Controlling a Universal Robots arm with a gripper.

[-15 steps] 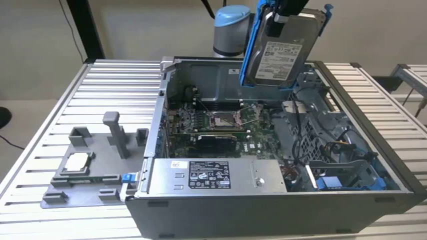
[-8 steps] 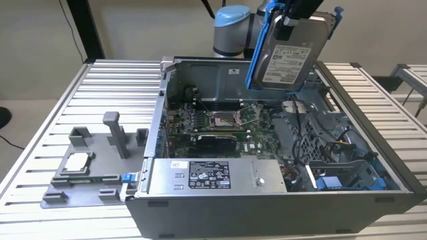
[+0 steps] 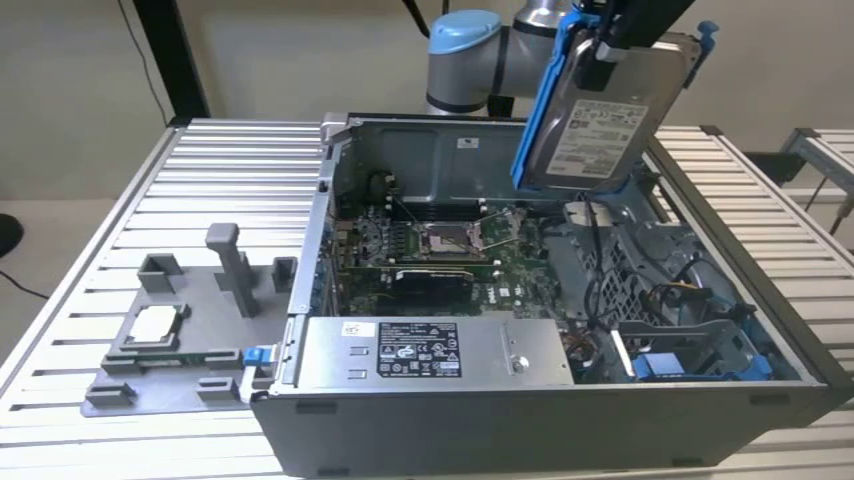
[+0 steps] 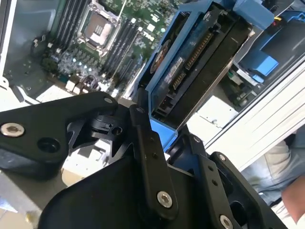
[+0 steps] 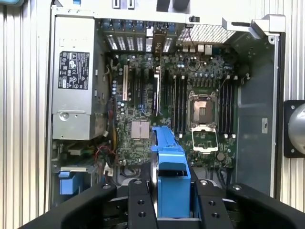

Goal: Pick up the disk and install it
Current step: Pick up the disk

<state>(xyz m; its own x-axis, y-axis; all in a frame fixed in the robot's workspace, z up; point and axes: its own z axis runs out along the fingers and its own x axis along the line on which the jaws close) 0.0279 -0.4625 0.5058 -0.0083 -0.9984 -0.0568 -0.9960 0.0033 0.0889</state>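
While the claw (image 3: pixel 614 48) is clenched on the upper end of the disk (image 3: pixel 598 125), the disk hangs below it, long axis nearly upright, over the far edge of the open computer case (image 3: pixel 534 425), well above the circuit board (image 3: pixel 441 240). It is silver-grey metal with a white label facing out, framed by a bright blue bracket.

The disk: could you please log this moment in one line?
end effector: shut on disk | disk: held tilted above open computer case | install: not done

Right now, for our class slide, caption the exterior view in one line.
The pincer holds the disk above the open case, not yet installed.
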